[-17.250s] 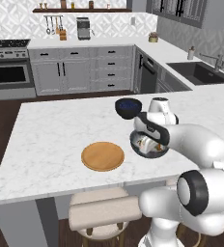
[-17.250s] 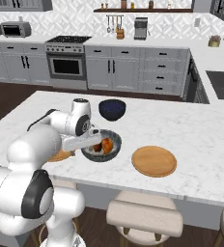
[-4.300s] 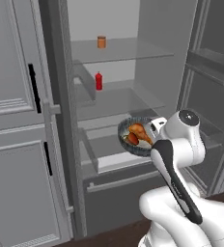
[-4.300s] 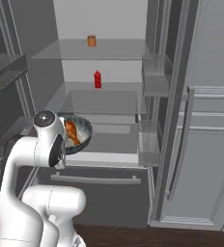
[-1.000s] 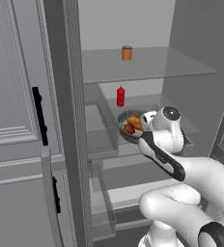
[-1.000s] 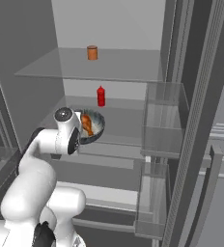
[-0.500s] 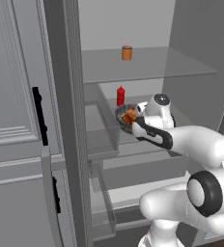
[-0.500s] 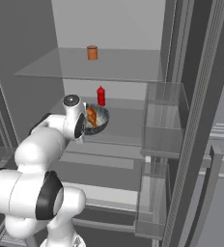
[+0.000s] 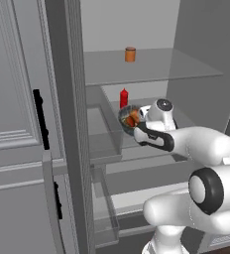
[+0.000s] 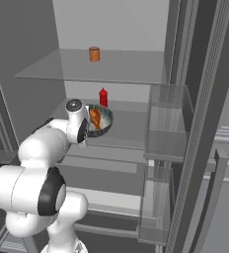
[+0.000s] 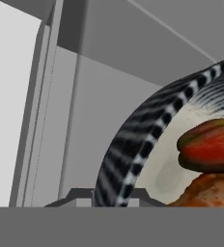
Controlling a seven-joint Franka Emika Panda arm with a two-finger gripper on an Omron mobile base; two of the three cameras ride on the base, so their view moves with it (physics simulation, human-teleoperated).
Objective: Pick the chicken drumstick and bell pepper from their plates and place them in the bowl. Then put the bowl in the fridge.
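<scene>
From the left side, the arm is reaching into the open fridge (image 9: 137, 69) and the bowl (image 9: 128, 118) is sitting at the end of the hand, over the middle glass shelf (image 9: 186, 119), with the red bottle (image 9: 124, 97) standing just behind it. From the right, the bowl (image 10: 100, 120) is showing its pale inside with the chicken drumstick (image 10: 95, 117) lying in it, which the left camera is giving only as an orange blur. The orange can (image 10: 94, 54) is standing on the shelf above, well apart from the hand.

The hand camera is adding what neither base view gives: the striped rim of the bowl (image 11: 133, 144) is running right between the fingers of the gripper (image 11: 111, 197), which are pinching it, with the bell pepper (image 11: 208, 147) inside just beyond them and the drumstick (image 11: 205, 193) beside it, cut off at the edge.

The white wrist is covering the fingers in both base views. I cannot tell whether the bowl's bottom is resting on the glass or hanging just above it.
</scene>
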